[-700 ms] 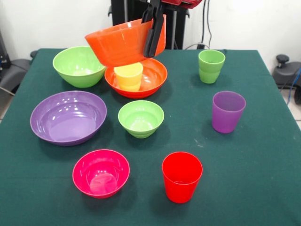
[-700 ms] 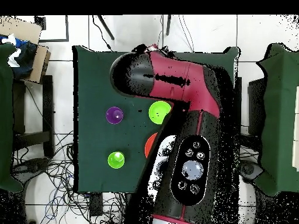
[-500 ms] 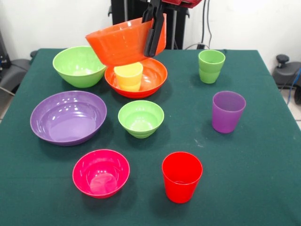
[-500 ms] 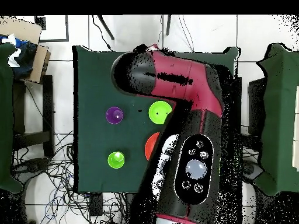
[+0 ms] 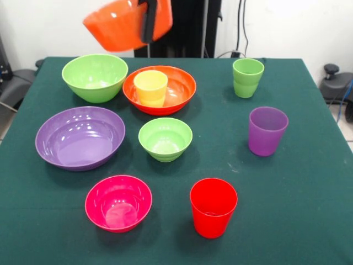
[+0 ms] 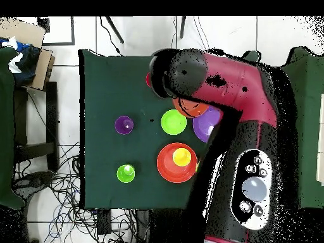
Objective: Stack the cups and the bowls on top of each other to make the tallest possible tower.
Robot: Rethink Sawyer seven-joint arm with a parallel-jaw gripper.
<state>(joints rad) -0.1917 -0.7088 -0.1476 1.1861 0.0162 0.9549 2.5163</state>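
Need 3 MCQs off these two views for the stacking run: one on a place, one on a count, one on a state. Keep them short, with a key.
1. Where is the yellow cup?
A. Inside the large orange bowl on the table
B. Inside the purple bowl
C. Beside the red cup

2. How many bowls rest on the table?
A. Three
B. Five
C. Seven

3. What state is the small orange bowl in?
A. Upright on the cloth
B. Held tilted in the air
C. Nested in the pink bowl

Key: 1 A, it stands within the large orange bowl rim. 2 B, two green, one purple, one orange, one pink. 3 B, the gripper clamps its rim above the table.
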